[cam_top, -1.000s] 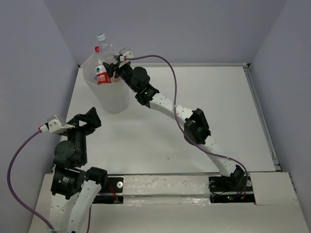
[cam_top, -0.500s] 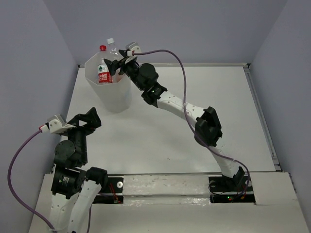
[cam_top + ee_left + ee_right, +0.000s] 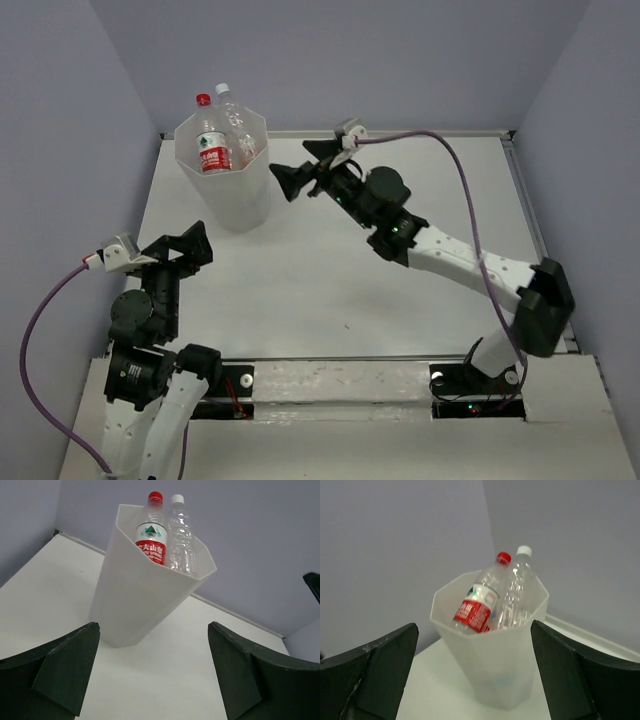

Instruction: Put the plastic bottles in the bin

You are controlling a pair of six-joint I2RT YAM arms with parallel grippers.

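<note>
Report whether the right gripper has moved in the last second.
Yes. The right gripper has drawn back from over the rim of the bin, moving rightward in the top view. It now hangs open beside the bin, apart from it.

From here I lose the red-capped bottle (image 3: pixel 151 535) and the white-capped bottle (image 3: pixel 181 540) below the bin's rim. The bin (image 3: pixel 125 600) wall hides the rest, and anything deeper. The left gripper (image 3: pixel 152 628) and the right gripper (image 3: pixel 474 626) both run off their wrist views' bottom edges. A dark shape (image 3: pixel 314 584) is clipped at the left wrist view's right edge, and I can't name it.
</note>
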